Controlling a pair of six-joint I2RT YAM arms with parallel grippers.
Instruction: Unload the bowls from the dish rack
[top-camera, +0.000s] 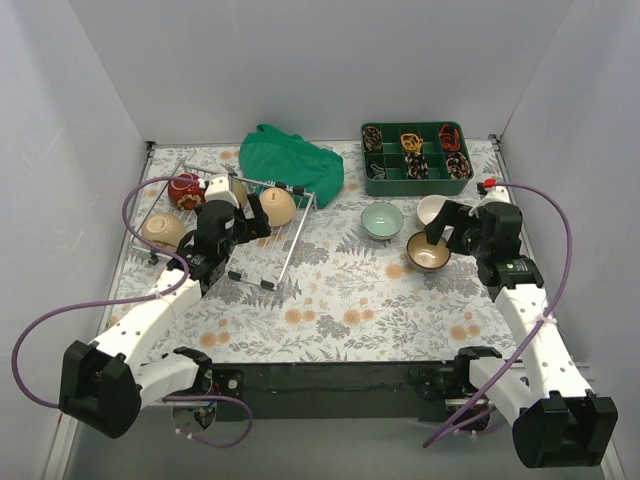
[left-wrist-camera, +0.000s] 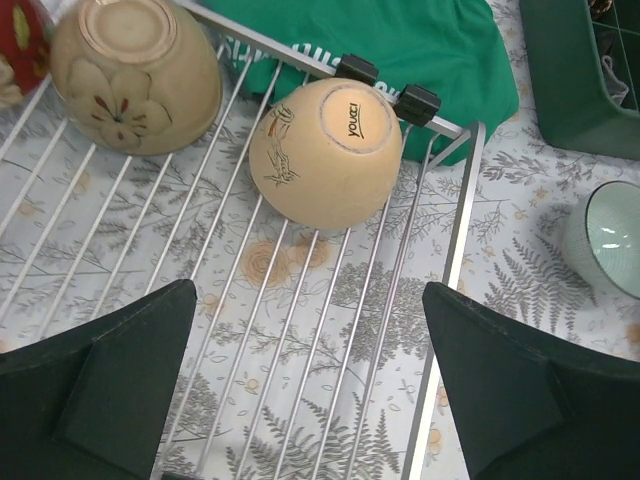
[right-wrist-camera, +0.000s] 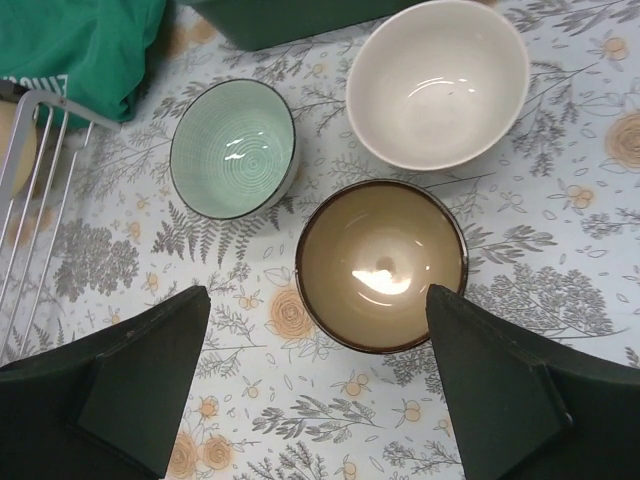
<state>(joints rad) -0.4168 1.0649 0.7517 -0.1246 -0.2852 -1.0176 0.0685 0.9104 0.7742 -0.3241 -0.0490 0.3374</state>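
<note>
The silver wire dish rack (top-camera: 262, 262) lies at the left with several bowls in it: a red one (top-camera: 185, 190), two tan ones (top-camera: 165, 230) and a beige one (top-camera: 278, 205). In the left wrist view the beige bowl (left-wrist-camera: 325, 150) lies upside down near the rack's rail (left-wrist-camera: 455, 250), beside a flowered tan bowl (left-wrist-camera: 135, 70). My left gripper (left-wrist-camera: 310, 290) hangs open over the rack wires, short of the beige bowl. My right gripper (right-wrist-camera: 318, 292) is open in the air, short of a brown-rimmed bowl (right-wrist-camera: 382, 262) that stands on the table, next to a pale green bowl (right-wrist-camera: 232, 148) and a cream bowl (right-wrist-camera: 437, 80).
A green cloth (top-camera: 292, 160) lies behind the rack. A green compartment tray (top-camera: 372, 184) of small items stands at the back right. White walls close in the table on three sides.
</note>
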